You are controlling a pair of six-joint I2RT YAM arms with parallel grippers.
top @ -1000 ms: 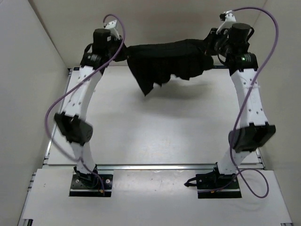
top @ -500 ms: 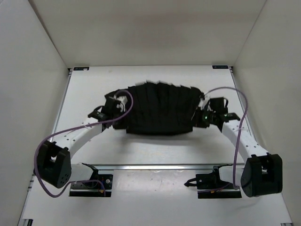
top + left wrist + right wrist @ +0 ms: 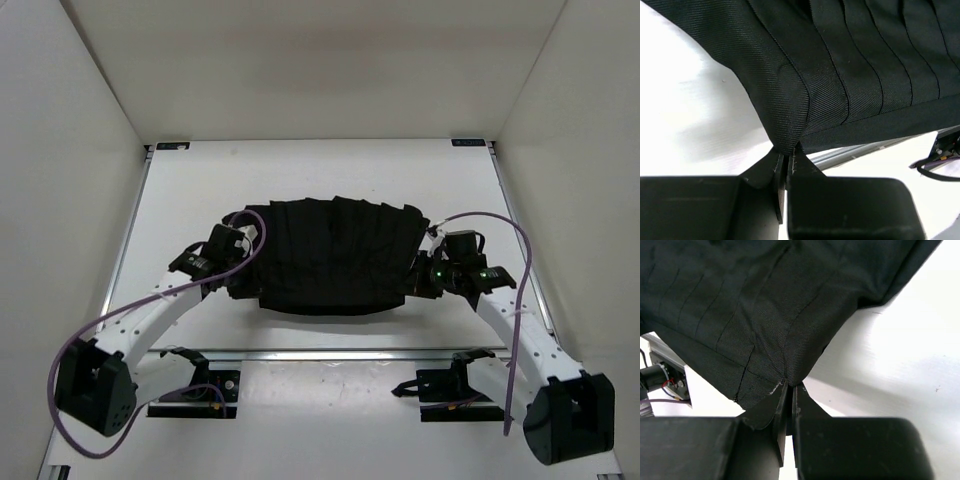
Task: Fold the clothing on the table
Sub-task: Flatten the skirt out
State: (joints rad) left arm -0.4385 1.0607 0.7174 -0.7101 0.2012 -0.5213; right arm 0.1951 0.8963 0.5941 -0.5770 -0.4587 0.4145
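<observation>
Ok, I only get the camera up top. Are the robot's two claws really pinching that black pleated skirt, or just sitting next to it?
Observer: In the left wrist view, the black two-finger left gripper is shut on a rounded corner of the black pleated soft-fabric clothing.
Operator: And the other claw?
Observer: In the right wrist view, the right gripper is shut on a pointed corner, beside a stitched seam.
Operator: Is the skirt ripped there?
Observer: I can't see a rip, only a tiny pale thread at the hem by the fingertips.
</observation>
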